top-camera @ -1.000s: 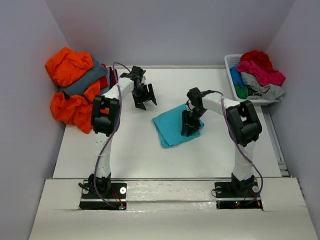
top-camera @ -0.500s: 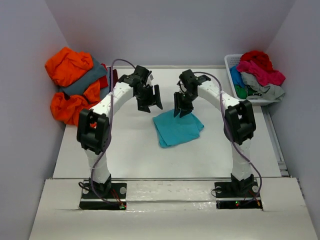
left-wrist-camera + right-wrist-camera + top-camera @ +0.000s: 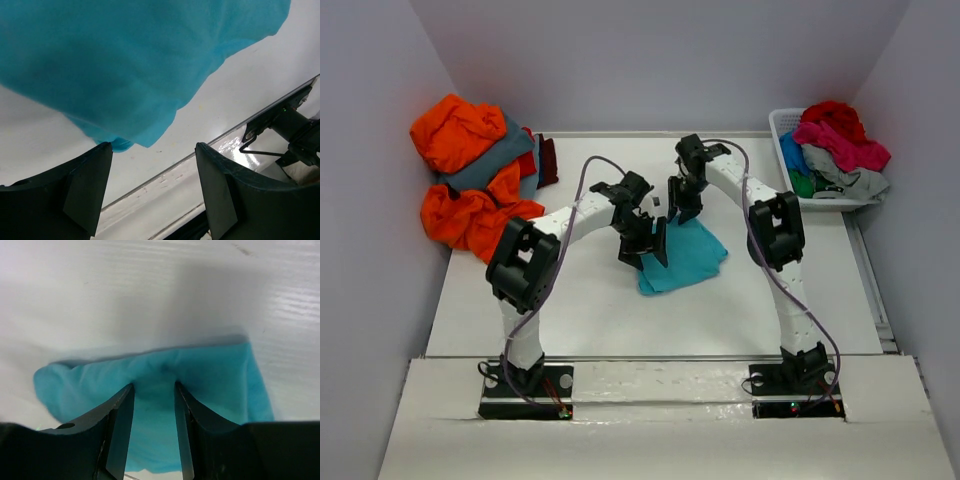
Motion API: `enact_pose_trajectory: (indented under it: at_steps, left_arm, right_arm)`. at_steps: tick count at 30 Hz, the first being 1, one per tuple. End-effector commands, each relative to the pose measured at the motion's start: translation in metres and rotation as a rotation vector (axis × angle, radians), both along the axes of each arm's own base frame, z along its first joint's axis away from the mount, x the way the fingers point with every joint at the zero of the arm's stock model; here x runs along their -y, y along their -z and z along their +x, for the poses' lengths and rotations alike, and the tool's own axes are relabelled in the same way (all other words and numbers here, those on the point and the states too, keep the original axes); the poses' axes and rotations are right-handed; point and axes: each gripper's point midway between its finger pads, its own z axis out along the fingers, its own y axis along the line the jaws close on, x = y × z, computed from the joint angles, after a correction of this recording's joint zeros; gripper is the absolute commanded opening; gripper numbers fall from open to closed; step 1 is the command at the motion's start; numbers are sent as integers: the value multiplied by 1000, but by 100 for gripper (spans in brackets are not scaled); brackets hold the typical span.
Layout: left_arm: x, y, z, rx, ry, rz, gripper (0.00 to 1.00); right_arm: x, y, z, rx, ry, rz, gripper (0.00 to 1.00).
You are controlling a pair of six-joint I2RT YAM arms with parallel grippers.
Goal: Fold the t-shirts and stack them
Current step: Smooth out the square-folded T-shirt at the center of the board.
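Left claw (image 3: pixel 152 160) wide open, right claw (image 3: pixel 154 390) part-open, both set at the folded turquoise t-shirt (image 3: pixel 685 255) mid-frame — if one layer alone is pinched, the fold could be undone.

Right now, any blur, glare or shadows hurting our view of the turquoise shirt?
Top external: evenly lit, sharp, only faint shadows. Left wrist: turquoise t-shirt slightly soft up close, glare on the table at its near edge. Right wrist: broad grey shadow on the table beyond the shirt.

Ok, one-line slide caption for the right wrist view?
The right gripper, fingers parted, meets the turquoise t-shirt at its puckered edge on the white table.
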Motion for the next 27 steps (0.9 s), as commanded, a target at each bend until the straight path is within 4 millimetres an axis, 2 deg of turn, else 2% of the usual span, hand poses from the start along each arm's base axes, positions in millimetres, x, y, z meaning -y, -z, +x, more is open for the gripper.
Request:
enact_pose_trajectory:
  at_steps: [1, 5, 8, 11, 15, 19, 22, 27]
  left_arm:
    - [31, -12, 8, 36, 88, -94, 78]
    - [42, 6, 8, -9, 116, -111, 78]
    - [42, 21, 4, -43, 121, -104, 78]
    - [32, 43, -4, -83, 125, -55, 78]
    - [14, 61, -13, -119, 94, 9, 78]
    - [-3, 63, -5, -115, 27, 27, 78]
    - [-21, 62, 10, -105, -36, 35, 78]
    - [-51, 60, 43, -73, -124, 60, 78]
  right_arm:
    - [10, 1, 13, 2, 32, -11, 44]
    - [16, 15, 13, -19, 42, -28, 44]
    - [18, 22, 11, -32, 40, -42, 44]
    - [25, 26, 10, -42, 50, -54, 44]
    - [38, 27, 7, -52, 68, -71, 44]
    - [49, 28, 0, -60, 76, -90, 44]
    - [61, 30, -4, -76, 94, -105, 44]
    - [68, 33, -22, -103, 99, -120, 44]
